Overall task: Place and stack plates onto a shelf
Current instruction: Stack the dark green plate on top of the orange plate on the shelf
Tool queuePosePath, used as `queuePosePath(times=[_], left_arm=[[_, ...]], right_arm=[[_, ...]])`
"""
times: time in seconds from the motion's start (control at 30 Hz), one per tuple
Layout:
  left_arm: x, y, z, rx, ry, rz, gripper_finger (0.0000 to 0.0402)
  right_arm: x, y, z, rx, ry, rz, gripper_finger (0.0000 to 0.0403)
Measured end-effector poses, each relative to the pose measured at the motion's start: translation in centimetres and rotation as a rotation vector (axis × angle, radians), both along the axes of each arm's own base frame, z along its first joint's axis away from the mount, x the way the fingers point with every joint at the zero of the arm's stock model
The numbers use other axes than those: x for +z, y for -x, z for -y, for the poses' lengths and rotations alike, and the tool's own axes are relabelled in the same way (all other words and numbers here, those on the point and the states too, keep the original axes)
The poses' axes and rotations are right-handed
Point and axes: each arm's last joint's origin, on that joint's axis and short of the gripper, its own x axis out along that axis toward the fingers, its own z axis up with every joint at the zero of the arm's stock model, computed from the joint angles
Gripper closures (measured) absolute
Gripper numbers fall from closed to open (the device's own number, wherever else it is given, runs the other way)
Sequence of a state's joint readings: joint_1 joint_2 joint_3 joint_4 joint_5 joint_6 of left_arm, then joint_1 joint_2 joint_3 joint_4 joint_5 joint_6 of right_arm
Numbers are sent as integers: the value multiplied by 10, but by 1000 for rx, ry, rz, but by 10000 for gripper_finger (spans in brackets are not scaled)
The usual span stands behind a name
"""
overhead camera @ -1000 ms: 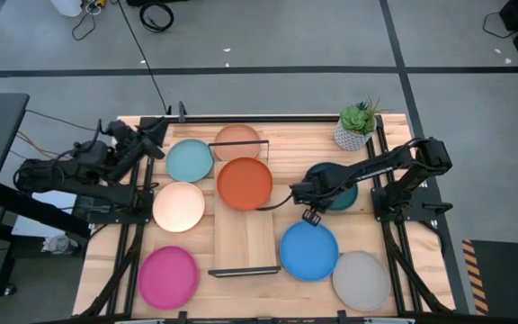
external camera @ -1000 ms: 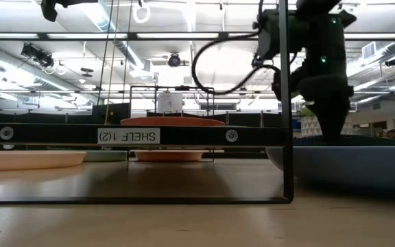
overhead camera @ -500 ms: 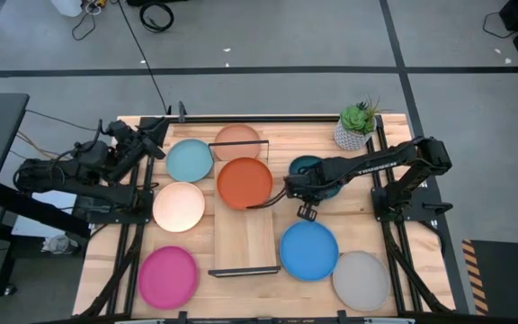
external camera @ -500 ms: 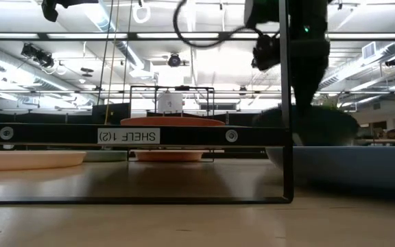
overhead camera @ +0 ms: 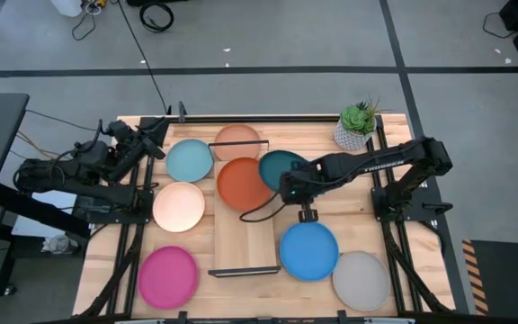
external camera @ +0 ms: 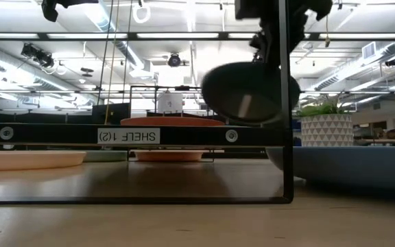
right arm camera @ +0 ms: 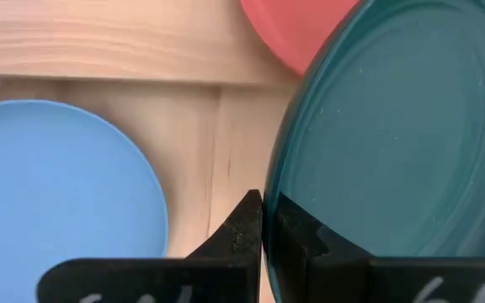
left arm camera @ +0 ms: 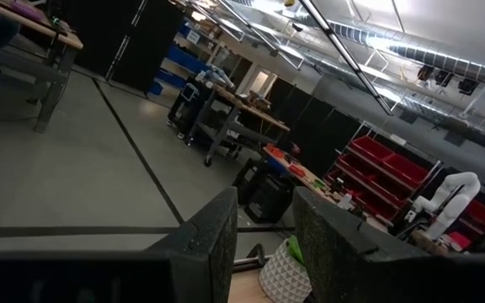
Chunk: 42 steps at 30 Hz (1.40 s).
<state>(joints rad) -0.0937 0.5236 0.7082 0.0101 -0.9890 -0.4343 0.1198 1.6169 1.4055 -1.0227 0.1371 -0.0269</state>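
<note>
High view: right gripper [overhead camera: 288,186] clamped on dark teal plate's [overhead camera: 281,168] rim, lifted off table's right side, now airborne beside orange plate [overhead camera: 243,184] on shelf [overhead camera: 245,243]; stacking next; left gripper [overhead camera: 157,130] parked far-left corner, fingers slightly apart, empty

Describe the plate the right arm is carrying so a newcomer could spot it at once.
Find the shelf at the table's middle, with an orange plate on its far end. Just right of that, the right gripper holds the dark teal plate by its rim, the only plate in the air.

Two dark jointed arms — black cables, white lettering.
</note>
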Motion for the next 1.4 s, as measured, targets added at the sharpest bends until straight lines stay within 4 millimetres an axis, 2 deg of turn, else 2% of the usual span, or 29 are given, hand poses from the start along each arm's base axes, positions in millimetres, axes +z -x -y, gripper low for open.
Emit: queuePosePath(times=[0.13, 0.37, 0.7, 1.07, 1.23, 1.4], left_arm=[[0, 0, 0, 0, 0, 0, 276], [0, 0, 0, 0, 0, 0, 276], [0, 0, 0, 1, 0, 1, 276], [0, 0, 0, 0, 5, 7, 276], [0, 0, 0, -2, 13, 17, 276], [-1, -2, 0, -2, 13, 13, 276]], right_arm=[[10, -5, -4, 98, 25, 53, 382], [22, -18, -7, 143, -49, 203, 382], [29, -27, -9, 187, -48, 327, 382], [33, -30, -11, 187, -102, 366, 383], [52, -39, -9, 191, -98, 436, 383], [59, -51, -5, 224, -91, 462, 383]])
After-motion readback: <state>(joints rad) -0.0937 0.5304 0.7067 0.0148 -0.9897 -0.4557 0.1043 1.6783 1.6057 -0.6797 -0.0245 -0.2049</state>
